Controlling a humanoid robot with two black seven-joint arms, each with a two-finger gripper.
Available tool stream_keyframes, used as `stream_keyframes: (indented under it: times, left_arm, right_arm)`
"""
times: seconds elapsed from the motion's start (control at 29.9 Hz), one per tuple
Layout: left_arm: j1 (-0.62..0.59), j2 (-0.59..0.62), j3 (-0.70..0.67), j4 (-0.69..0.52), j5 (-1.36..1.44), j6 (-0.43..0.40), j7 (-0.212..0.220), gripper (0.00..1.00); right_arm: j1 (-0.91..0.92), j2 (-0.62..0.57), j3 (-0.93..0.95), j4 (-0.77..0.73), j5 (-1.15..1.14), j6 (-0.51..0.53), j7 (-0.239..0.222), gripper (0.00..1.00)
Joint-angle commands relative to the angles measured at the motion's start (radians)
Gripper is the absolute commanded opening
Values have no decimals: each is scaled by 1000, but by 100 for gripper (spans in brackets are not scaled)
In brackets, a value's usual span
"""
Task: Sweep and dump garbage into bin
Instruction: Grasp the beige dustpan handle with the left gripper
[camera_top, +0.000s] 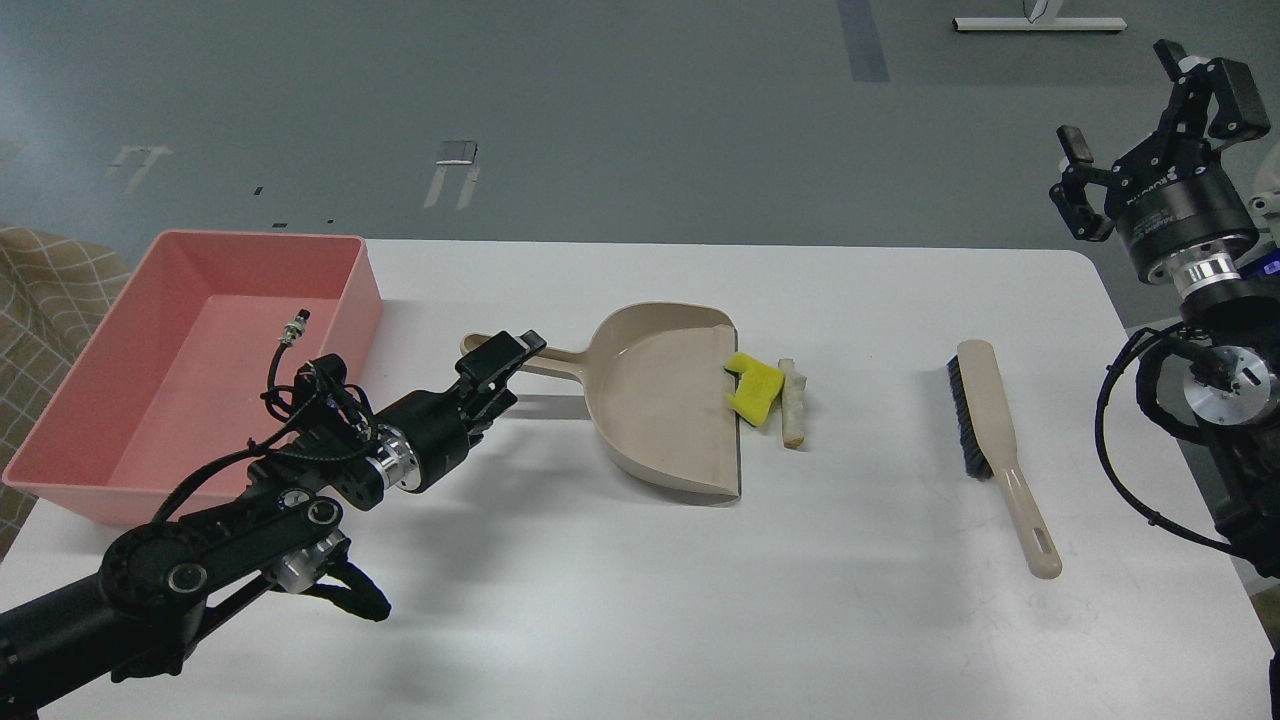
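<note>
Salmon-pink bin (345, 290), yellow sponge (755, 388), beige dustpan (665, 400)

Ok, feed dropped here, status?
Left claw at dustpan handle, grip unclear. Right claw open, raised. Garbage at pan lip. Brush untouched.
</note>
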Motion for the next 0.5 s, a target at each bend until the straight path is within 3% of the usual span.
stream_keyframes:
  times: [0.0,0.47]
  left_arm:
    - [-2,-15,-2,22,4,0,0,98]
    - [-7,-53,-19,100,13,64,-21,98]
  right_arm:
    - [0,-3,0,0,0,0,0,100]
    - [0,0,0,-2,0,0,0,100]
